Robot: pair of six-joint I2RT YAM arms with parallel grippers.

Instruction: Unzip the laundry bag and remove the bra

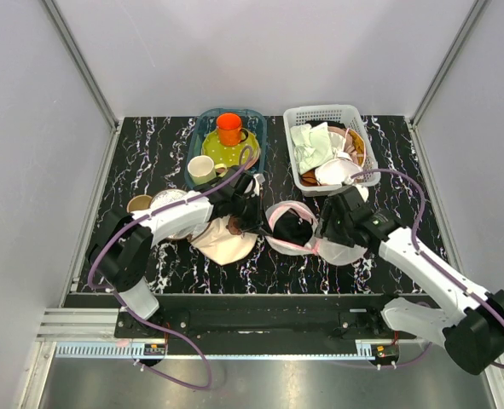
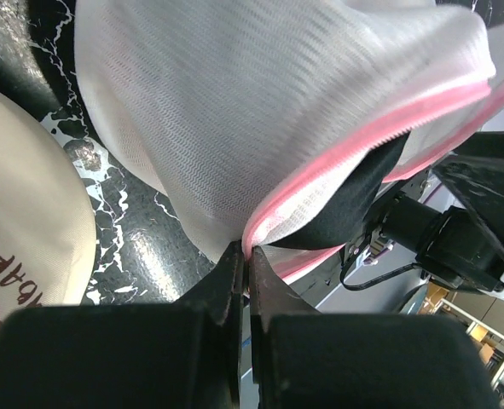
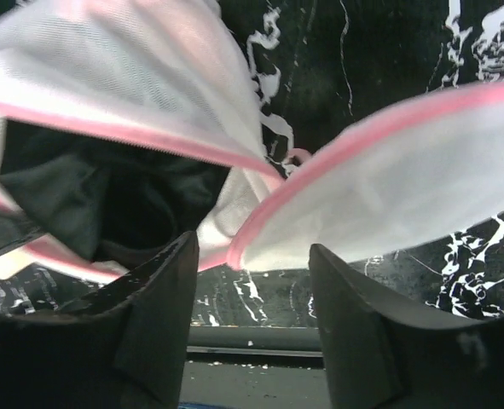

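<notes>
Centre of the black marble table (image 1: pixel 149 145): my left claw (image 2: pixel 245 256) is pinched tight on the pink rim of the laundry bag (image 2: pixel 200 111), lifting one white mesh half. My right claw (image 3: pixel 252 251) hangs at the bag's gaping mouth with its fingers spread wide. It grips nothing, and the edge of the other mesh half lies between them. The zip looks undone and the two halves stand apart. Inside the bag sits a fold of dark fabric (image 3: pixel 89 196); I cannot tell whether it is the bra, since no light-pink garment shows. The step in hand, as I judge it, is the reach inside. My left should hold firm and high so the mouth gapes. My right should slide past the pink rim, close on fabric alone and not on mesh, then draw straight out through the opening so nothing snags. A beige cap (image 2: pixel 21 221) lies just left of the bag. Behind the bag to its left, a clear blue tub (image 1: pixel 194 141) holds an orange cup (image 1: pixel 228 128), a yellow-green dish (image 1: pixel 230 152) and a cream mug (image 1: pixel 202 169). Behind it to its right, a white basket (image 1: pixel 320 111) holds a pale green cloth (image 1: pixel 309 143), a white domed item (image 1: pixel 335 172) and something brown (image 1: pixel 356 146) I cannot name.
</notes>
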